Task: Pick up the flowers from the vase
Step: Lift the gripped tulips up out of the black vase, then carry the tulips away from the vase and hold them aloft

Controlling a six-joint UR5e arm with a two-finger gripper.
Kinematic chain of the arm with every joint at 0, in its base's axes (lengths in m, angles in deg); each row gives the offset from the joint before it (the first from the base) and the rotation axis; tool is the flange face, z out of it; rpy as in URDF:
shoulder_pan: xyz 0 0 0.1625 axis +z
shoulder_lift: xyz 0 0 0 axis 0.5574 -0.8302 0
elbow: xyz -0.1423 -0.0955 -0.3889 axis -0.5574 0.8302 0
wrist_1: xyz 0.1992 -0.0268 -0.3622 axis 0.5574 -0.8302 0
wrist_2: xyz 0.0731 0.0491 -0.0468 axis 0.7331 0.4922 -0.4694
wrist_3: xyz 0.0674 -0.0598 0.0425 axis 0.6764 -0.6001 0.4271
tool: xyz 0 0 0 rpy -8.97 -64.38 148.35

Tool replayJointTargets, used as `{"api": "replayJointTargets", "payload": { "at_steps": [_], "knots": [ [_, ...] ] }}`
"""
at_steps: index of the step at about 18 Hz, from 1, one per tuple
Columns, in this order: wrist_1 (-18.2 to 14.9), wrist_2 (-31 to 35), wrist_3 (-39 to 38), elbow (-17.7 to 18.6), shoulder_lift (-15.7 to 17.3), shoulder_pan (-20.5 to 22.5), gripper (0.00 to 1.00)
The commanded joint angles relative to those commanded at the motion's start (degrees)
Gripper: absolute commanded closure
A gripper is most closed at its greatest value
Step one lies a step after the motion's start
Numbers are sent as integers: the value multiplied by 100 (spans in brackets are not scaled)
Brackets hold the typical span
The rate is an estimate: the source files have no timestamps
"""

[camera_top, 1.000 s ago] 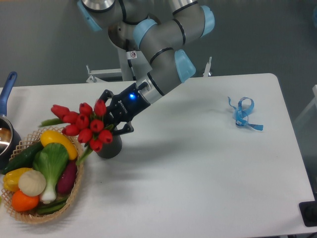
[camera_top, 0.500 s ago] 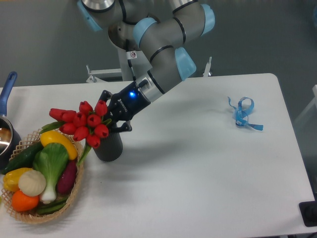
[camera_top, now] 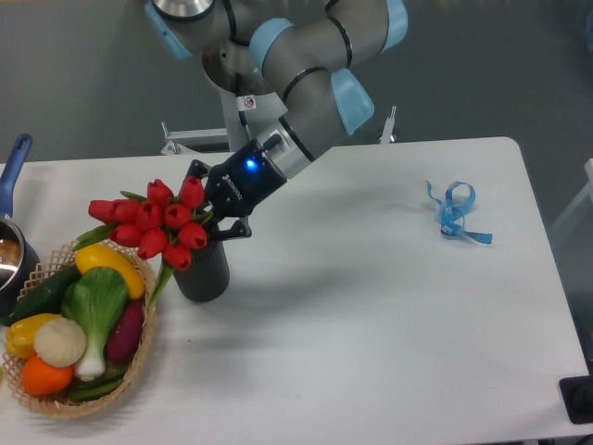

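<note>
Our pincer (camera_top: pixel 215 211) is closed on the flowers (camera_top: pixel 153 225), gripping the bunch just behind the red buds, directly above the vase (camera_top: pixel 203 271). Nearest us, at the table's (camera_top: pixel 371 315) left edge, a wicker basket (camera_top: pixel 139 357) holds vegetables. Just right of it we see the dark vase standing upright, with the tulip heads leaning left over the basket's far rim. Farther back to the right lies a blue ribbon (camera_top: pixel 455 214).

The vase (camera_top: pixel 206 272) looks matt dark grey, the flowers (camera_top: pixel 153 225) glossy, perhaps plastic. The basket (camera_top: pixel 139 357) is rough woven wicker, the table (camera_top: pixel 371 306) smooth matt white, the ribbon (camera_top: pixel 456 213) soft-looking cloth.
</note>
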Motion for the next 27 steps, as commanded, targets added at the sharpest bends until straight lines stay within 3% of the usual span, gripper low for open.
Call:
{"api": "replayJointTargets", "payload": {
  "at_steps": [9,20,27],
  "knots": [
    [0,-404,-1029,-114,756,114,100],
    [9,-853,-1451,-800,766,518,100],
    [53,-678,-1372,-1019,695,1414,100]
  ]
}}
